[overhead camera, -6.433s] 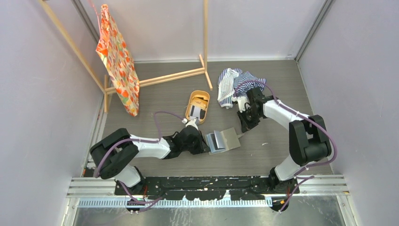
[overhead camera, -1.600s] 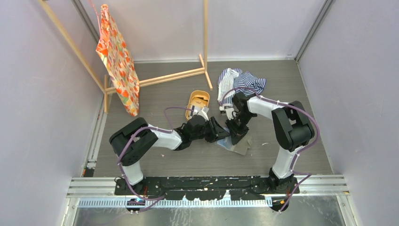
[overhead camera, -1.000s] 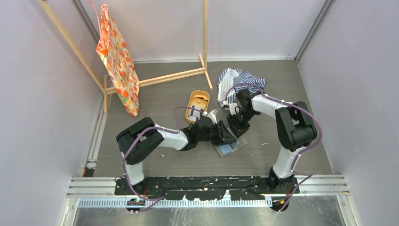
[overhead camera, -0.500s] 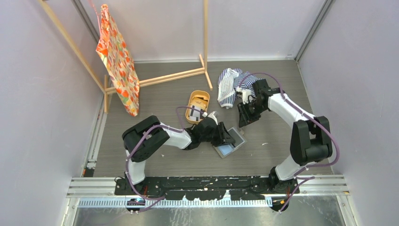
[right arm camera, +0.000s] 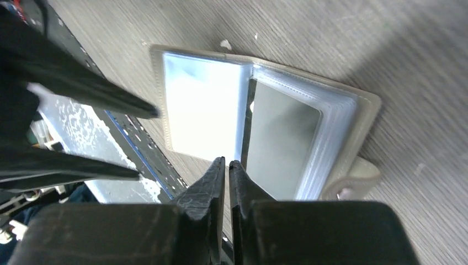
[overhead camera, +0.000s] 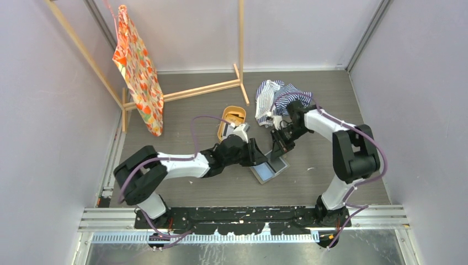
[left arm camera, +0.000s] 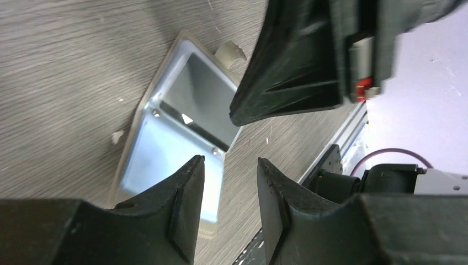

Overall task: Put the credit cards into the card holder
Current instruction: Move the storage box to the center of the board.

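On the counter, card holder spread open, my left tool part-open, empty, my right tool all but closed.

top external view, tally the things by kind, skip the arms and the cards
card holder: 1
orange tray: 1
wooden frame: 1
cloths: 2, the striped cloth and the orange patterned cloth
total: 5

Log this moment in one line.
card holder: lying open | left gripper: open, above it | right gripper: shut, near its fold
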You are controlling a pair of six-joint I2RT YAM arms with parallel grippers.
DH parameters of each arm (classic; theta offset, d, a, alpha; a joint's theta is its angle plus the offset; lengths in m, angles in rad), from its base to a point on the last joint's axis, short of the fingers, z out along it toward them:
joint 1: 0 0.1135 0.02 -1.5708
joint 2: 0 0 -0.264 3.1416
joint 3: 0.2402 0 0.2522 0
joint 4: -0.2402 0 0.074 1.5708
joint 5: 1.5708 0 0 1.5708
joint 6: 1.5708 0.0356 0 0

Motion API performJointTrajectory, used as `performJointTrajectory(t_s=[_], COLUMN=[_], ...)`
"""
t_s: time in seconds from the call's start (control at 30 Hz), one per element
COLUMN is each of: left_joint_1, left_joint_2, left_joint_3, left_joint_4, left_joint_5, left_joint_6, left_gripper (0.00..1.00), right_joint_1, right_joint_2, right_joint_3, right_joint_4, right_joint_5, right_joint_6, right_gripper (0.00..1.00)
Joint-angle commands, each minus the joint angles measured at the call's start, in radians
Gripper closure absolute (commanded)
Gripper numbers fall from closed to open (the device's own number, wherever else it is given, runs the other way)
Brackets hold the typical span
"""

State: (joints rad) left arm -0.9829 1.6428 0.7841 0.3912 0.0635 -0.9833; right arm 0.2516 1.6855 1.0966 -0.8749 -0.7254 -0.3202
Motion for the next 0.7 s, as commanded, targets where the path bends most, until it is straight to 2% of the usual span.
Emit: performJointTrajectory(t_s=[0.0,0.13,0.23,0.47,0.67], left_joint_1=[-0.002,-0.002,-0.001,0.027,0.069], left_joint_2=[-0.116,-0.195,-0.27,-0.505,-0.65], left_joint_3=[-0.081,-0.139,-0.181,-0.241,-0.325], left_joint_4=[-0.057,-0.082,-0.117,-0.293,-0.339], left_joint_5=[-0.098,-0.132,-0.175,-0.279,-0.28], left_joint_6=[0.097,0.101,0.108,0.163,0.143], left_gripper=[0.58,0.58,0.58,0.56,0.45], right_joint_1=[0.074,0.122,0.158,0.253,0.288], right_joint_2=[0.054,0.059,0.06,0.143,0.194], right_joint_3=[0.04,0.037,0.03,0.055,0.095], right_joint_4=[-0.024,-0.005,-0.015,0.003,0.048], right_joint_5=[0.075,0.13,0.1,0.164,0.195], right_joint_6=[-0.008,-0.006,-0.026,0.008,0.063], right_gripper=[0.88,0.88,0.88,0.89,0.88])
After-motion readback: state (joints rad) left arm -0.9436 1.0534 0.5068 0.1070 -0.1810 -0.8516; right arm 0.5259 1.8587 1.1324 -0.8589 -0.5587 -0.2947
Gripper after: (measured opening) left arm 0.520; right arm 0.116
